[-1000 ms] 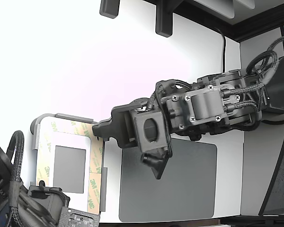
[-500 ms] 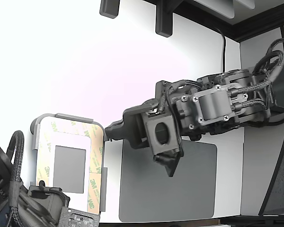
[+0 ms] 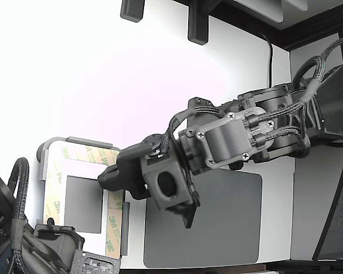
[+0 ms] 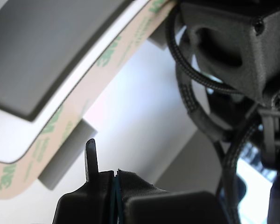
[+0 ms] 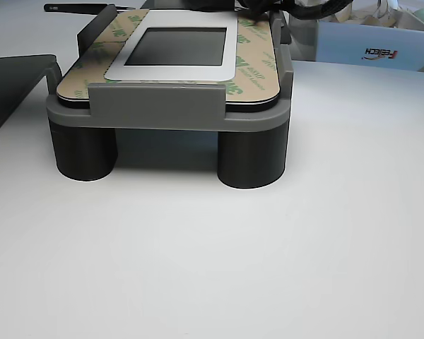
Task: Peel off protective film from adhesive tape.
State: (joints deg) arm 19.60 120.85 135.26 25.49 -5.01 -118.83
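Note:
A light grey rounded tray (image 3: 52, 142) holds a small dark grey rectangle (image 3: 83, 204). Cream film strips with green 3M logos (image 3: 113, 224) border the rectangle and cover the adhesive tape, so no bare tape shows. My gripper (image 3: 104, 176) has its tips over the strip on the exterior view's right side of the tray. In the wrist view the fingers (image 4: 102, 184) are pressed together, with nothing seen between them, just off the film (image 4: 79, 100). The other view shows the tray (image 5: 155, 106) on stubby legs with film (image 5: 251, 67) flat on top.
A large dark grey mat (image 3: 217, 228) lies at the exterior view's right of the tray, under my arm. A second arm (image 3: 23, 245) sits at the tray's near left corner. A white box (image 5: 371, 46) stands behind the tray in the other view.
My gripper first drew back to the exterior view's right. It has now swung left and lower, so its tips are over the tray's right film strip. The film lies as before.

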